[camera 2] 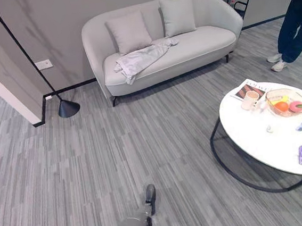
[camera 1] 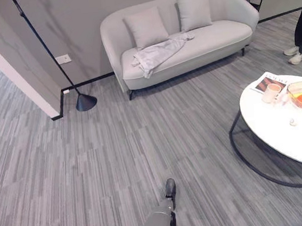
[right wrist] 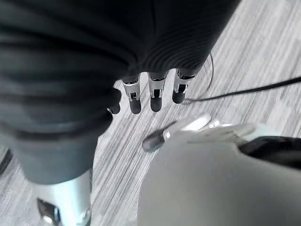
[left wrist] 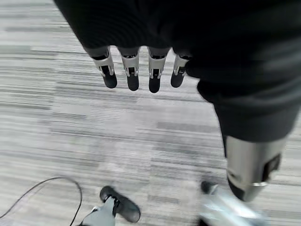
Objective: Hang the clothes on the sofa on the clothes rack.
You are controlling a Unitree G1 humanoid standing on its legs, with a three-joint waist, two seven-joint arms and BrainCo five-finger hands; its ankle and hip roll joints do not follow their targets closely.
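Person (camera 2: 292, 19) cut off above the waist by the frame edge, small table items (camera 2: 270, 129) perhaps too tiny to identify.

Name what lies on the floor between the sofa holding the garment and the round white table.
Nothing: bare grey carpet separates the sofa, with the garment on it, from the table, as both eye views show.

Each hand (left wrist: 141, 61) has silver, dark-tipped fingers (right wrist: 155, 96) under a dark ribbed cover.

lounge / living room | sofa (camera 1: 187, 40) sitting against wall | floor lamp (camera 1: 55, 58) standing beside it | round coffee table (camera 2: 260, 134) sitting on grey carpet
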